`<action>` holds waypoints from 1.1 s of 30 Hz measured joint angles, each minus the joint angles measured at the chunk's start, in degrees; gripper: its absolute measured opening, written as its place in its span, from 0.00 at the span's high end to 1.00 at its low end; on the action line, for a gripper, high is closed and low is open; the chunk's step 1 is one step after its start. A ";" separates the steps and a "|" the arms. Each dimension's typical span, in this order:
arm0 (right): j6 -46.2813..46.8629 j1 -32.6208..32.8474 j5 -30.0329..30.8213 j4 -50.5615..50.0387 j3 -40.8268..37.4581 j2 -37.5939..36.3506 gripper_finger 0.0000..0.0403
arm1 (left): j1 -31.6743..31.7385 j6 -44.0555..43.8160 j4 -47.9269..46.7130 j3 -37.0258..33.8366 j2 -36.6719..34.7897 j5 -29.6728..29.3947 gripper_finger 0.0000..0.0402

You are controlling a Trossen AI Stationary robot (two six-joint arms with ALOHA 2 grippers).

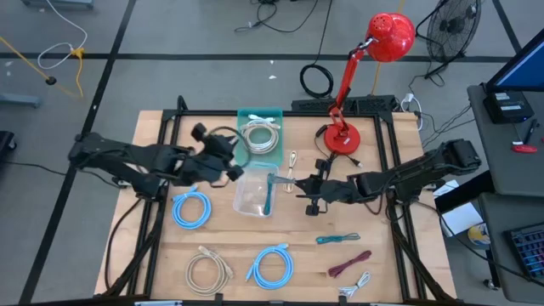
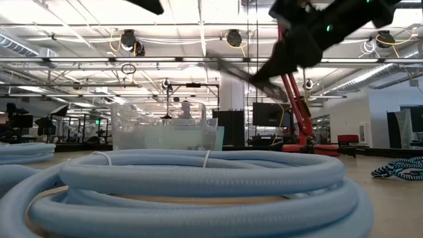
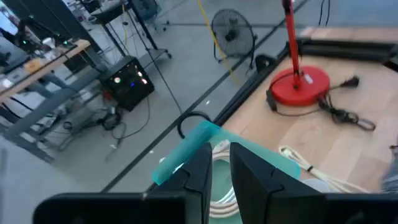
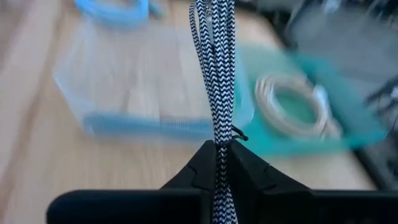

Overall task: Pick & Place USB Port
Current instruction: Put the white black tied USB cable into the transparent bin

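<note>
Now right end effector clenched on black-and-white braided USB cable, bundle pinched at its tie & standing up between the fingers, prob so the loops hang together w/o snagging. Sits just right of clear bin in high view, lifted off counter judging by low view. Clear bin next in line toward left, so likely drop spot, tho cannot tell for sure; teal cable already lying against its wall. Left end effector moving near teal bin, fingers nearly together w/ narrow gap, nothing seen between them; seems to be heading toward clear bin. Teal bin holds coiled white cable. Around: red desk lamp w/ base behind right arm & cord trailing, loose white cable betw. teal bin & lamp base, blue coil left of clear bin, beige coil & second blue coil at front, teal braided cable, maroon cable & small white cable front right. Path to clear bin short & mostly free; bin's near wall & teal cable on it the only things to clear, so needs height before moving over. Left arm close to far side of bin, poss. crowding.
</note>
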 joint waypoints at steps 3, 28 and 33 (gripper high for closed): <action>-3.29 1.68 4.43 3.05 0.00 -2.86 0.98 | -0.03 0.23 5.63 -7.18 -6.16 1.90 0.84; -13.38 4.05 -9.52 31.64 -0.02 -4.56 0.96 | 8.09 30.97 83.32 -40.08 -4.41 56.18 0.84; -13.34 3.99 -9.54 33.44 -0.02 -3.33 0.96 | 8.00 31.66 83.89 -35.14 2.93 58.21 0.84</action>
